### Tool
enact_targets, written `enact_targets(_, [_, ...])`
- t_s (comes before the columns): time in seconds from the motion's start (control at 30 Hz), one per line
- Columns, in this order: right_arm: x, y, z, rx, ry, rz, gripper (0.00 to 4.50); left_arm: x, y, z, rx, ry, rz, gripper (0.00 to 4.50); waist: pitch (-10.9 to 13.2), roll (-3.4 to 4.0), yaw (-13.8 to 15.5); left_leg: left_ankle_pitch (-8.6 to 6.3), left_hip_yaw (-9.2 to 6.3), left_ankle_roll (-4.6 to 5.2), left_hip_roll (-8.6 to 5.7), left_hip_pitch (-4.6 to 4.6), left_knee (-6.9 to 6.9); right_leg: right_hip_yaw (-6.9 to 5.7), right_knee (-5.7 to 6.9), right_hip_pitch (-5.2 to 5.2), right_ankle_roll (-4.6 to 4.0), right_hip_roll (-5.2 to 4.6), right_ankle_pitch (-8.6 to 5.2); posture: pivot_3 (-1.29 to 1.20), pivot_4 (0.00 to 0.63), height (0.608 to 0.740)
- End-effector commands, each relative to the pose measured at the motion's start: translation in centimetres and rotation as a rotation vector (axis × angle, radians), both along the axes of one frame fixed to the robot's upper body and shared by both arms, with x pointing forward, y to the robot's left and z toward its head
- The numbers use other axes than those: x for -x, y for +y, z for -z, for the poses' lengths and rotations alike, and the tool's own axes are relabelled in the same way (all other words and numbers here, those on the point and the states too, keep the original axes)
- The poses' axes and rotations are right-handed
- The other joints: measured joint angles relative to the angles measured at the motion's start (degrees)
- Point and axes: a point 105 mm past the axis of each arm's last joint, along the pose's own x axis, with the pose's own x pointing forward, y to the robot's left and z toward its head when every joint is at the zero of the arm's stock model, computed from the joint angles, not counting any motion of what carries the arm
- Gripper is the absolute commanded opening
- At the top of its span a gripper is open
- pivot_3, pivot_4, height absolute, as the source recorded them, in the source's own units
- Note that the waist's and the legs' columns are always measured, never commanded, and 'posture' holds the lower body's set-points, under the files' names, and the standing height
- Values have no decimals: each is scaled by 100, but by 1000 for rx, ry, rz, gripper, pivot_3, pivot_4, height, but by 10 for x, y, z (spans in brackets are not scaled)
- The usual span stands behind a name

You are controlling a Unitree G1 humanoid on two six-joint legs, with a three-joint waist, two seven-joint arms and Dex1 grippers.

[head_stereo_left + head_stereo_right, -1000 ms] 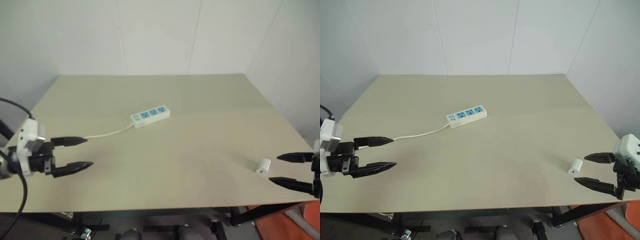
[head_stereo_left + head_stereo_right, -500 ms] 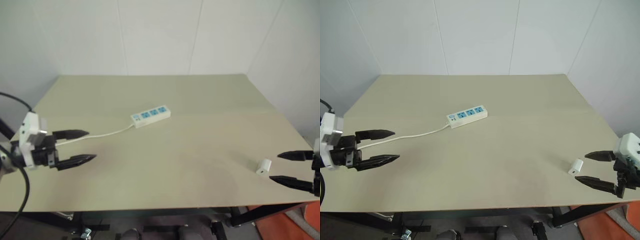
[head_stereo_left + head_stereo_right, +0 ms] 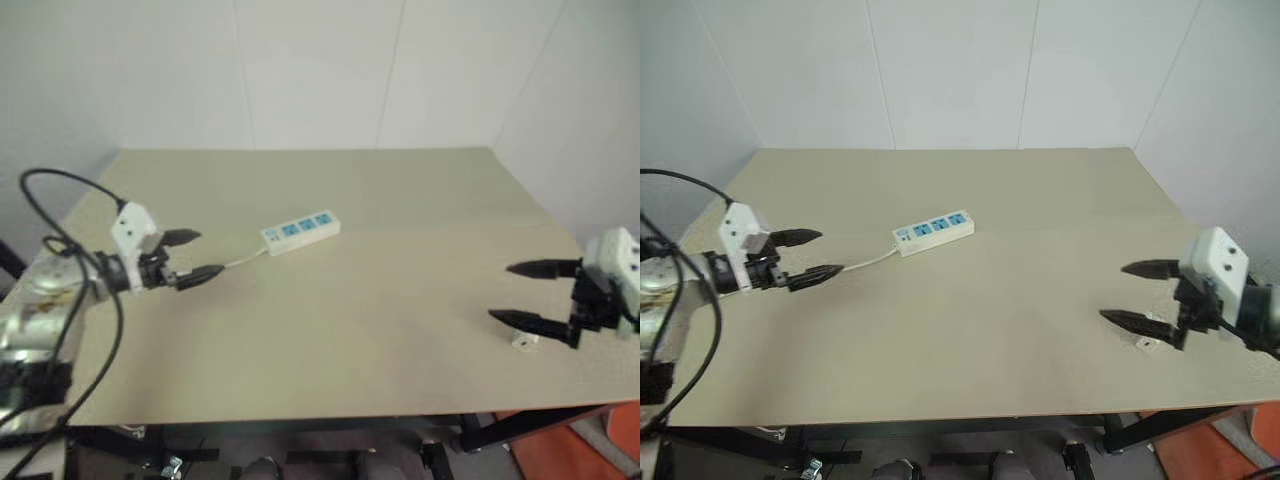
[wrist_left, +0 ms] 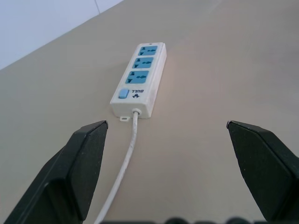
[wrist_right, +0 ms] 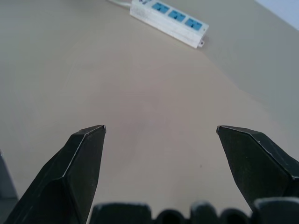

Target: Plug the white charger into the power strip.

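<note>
Clearly, the white charger [image 3: 1147, 343] is seen just beneath the right gripper [image 3: 1128, 294], whose fingers are spread wide and empty.

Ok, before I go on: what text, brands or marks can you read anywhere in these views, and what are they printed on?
"BULL": beside the blue button on the power strip, next to a small logo, seen upside down in the left wrist view.
Small marks on the strip's three blue sockets: too small to read.
White charger: no print can be made out.
Nothing else bears readable text.
</note>
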Motion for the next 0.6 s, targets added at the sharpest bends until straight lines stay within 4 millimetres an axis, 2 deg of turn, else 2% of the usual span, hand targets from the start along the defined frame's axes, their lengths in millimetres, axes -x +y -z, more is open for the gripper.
enact_targets(0.03, [-13, 16, -8, -18, -54, 3, 4500, -19, -1, -4, -11, -49, -45, 4469, 0, 0, 8, 0, -2, 0, 0, 0, 0, 0, 1, 1, 0, 0, 0, 0, 150, 740])
enact_targets(0.13, [-21, 27, -8, -37, -65, -18, 4500, -36, -6, 4, -4, -44, -72, 4469, 0, 0, 16, 1, -4, 0, -3, 1, 3, 0, 3, 2, 4, 0, 4, 0, 150, 740])
enact_targets(0.2, [-22, 30, -8, -40, -66, -26, 4500, -43, -7, 7, -3, -43, -88, 4469, 0, 0, 17, 0, -4, 0, -5, -5, 3, 0, -2, 0, 4, -1, 4, 0, 150, 740])
enact_targets(0.37, [-26, 33, -7, -46, -67, -33, 4500, -69, -17, 29, -15, 17, -151, 4469, 0, -1, 63, 0, -12, 1, -11, -20, 9, -3, 0, -7, 6, -5, 8, 0, 150, 740])
enact_targets(0.6, [-26, 33, -8, -52, -72, -33, 4500, -82, -33, 54, -37, 100, -164, 4469, 0, -2, 42, 1, -14, 1, -13, -20, 15, -3, 3, -6, 10, -4, 9, 0, 150, 740])
